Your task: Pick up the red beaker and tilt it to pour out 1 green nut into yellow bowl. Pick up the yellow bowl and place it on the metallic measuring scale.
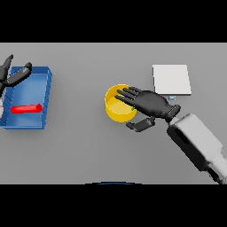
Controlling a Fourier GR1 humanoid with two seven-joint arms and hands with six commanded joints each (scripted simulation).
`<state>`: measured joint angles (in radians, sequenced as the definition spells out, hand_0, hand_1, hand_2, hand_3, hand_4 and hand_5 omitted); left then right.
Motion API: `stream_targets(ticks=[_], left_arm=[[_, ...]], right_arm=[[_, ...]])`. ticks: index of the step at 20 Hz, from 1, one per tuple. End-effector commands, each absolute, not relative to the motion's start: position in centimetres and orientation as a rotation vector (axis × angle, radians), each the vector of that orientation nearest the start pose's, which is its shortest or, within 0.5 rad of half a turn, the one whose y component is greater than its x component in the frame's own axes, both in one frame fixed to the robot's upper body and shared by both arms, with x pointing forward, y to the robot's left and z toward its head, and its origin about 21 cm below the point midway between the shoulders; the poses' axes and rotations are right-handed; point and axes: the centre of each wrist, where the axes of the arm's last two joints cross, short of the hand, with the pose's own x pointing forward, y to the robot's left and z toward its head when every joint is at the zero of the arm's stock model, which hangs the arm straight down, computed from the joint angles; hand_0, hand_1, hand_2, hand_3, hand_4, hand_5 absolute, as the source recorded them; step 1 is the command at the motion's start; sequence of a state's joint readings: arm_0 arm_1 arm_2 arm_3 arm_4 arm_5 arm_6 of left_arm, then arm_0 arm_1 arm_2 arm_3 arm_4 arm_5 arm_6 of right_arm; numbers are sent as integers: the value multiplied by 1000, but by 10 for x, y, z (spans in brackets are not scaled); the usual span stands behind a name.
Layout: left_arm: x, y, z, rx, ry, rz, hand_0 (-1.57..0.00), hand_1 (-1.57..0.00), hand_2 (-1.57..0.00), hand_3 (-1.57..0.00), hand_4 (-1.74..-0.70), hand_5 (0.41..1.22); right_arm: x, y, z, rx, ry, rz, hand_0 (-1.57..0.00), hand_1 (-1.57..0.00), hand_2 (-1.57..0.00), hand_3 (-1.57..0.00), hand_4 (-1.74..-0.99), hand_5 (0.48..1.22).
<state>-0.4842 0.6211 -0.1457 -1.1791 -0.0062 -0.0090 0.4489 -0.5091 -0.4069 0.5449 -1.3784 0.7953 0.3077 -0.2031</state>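
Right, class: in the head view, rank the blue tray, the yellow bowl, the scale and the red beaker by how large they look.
1. Blue tray
2. Scale
3. Yellow bowl, partly hidden by the right robot hand, so its place below the scale is unsure
4. Red beaker

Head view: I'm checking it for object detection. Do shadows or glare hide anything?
Head view: light is even and flat, with no glare; the right hand covers part of the yellow bowl, more than any shadow does; the red beaker in the blue bin and the scale show plainly.
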Motion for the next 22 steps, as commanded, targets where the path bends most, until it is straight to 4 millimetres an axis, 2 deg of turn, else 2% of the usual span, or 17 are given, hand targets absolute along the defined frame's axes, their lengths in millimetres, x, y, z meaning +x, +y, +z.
stream_targets(ticks=[1,5,10,15,18,19,20,21,22], left_arm=[[358,333,101,556,-1143,-447,0,0,0,0,-808,695],[362,337,105,567,-1134,-442,1,1,1,1,-808,696],[360,339,105,575,-1135,-456,1,1,1,1,-801,703],[360,342,103,589,-1122,-465,1,1,1,1,-792,708],[362,342,103,591,-1124,-468,1,1,1,1,-789,714],[362,342,105,586,-1130,-465,1,1,1,1,-791,712],[363,342,103,585,-1128,-470,1,1,1,1,-791,711],[363,345,102,588,-1126,-466,1,1,1,1,-789,710],[363,345,105,581,-1143,-468,1,1,1,1,-788,710]], right_arm=[[327,-166,63,-359,-1521,1859,1,1,1,1,-1156,642],[343,-156,64,-338,-1423,1974,1,1,1,1,-1161,658],[351,-129,56,-329,-1301,2081,1,1,1,1,-1174,674],[362,-132,45,-323,-1228,2120,1,1,1,-12,-1188,693],[362,-127,41,-328,-1207,2117,1,-15,-37,-77,-1234,770],[361,-128,41,-333,-1213,2117,-48,-60,-88,-130,-1261,809],[361,-128,43,-328,-1224,2120,-193,-183,-189,-215,-1309,891],[361,-126,43,-327,-1237,2122,-455,-407,-349,-322,-1363,957],[360,-124,42,-329,-1239,2122,-678,-640,-594,-572,-1435,1010]])
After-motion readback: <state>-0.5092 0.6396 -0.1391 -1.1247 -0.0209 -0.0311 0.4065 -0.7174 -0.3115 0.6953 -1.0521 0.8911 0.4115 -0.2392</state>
